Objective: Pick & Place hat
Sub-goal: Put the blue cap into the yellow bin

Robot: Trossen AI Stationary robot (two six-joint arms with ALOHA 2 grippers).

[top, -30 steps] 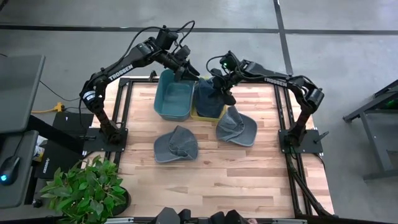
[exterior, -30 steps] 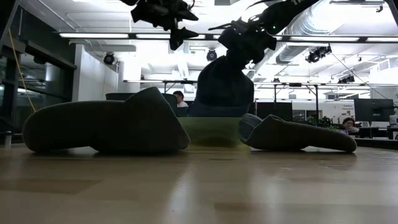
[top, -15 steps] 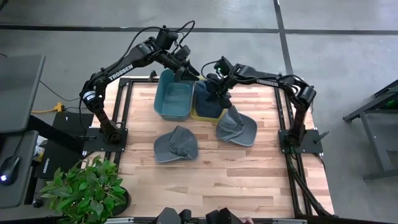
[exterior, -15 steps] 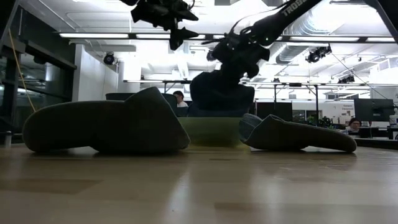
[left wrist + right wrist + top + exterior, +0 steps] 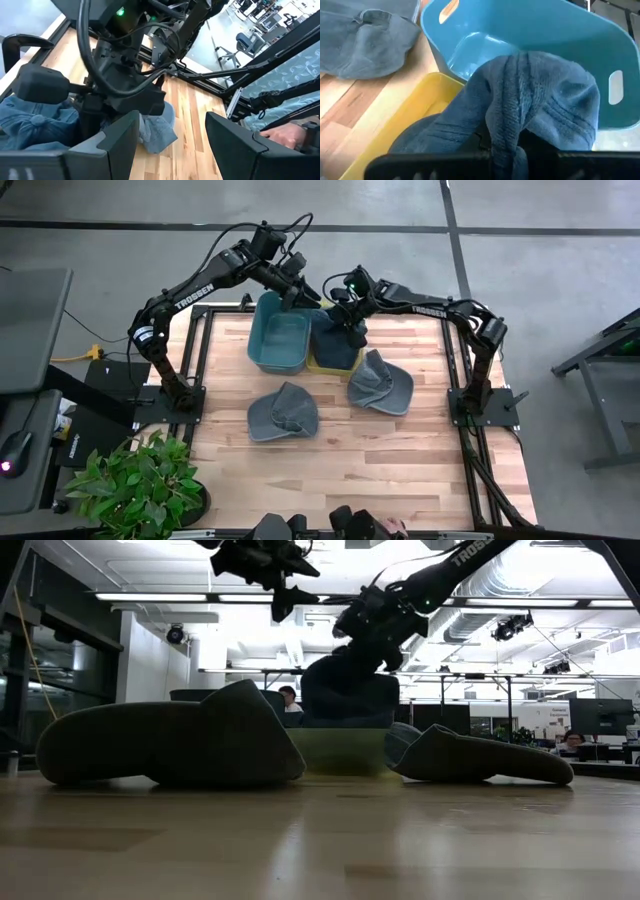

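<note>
the right gripper (image 5: 352, 330) is being held closed on a dark blue hat (image 5: 335, 340), whose folded cloth is being pinched between the jaws and is draping down into the yellow bin (image 5: 318, 366). in the right wrist view the held hat (image 5: 530, 100) is seen bunched over the yellow bin (image 5: 415, 115), with the blue bin (image 5: 530, 30) just beyond it. in the low view the hat (image 5: 345, 690) is hanging from the gripper (image 5: 375, 625), its lower part hidden behind the bin's rim.

the left gripper (image 5: 300, 288) is being held with its jaws parted and nothing between them, above the far edge of the blue bin (image 5: 282, 340), which is standing touching the yellow bin's left side at the far middle of the counter (image 5: 400, 450).

two more grey-blue hats are lying on the counter: one hat (image 5: 282, 412) near the blue bin, toward the front, and another hat (image 5: 380, 384) just right of and nearer than the yellow bin. a potted plant (image 5: 135, 485) is standing off the counter's near left corner.
</note>
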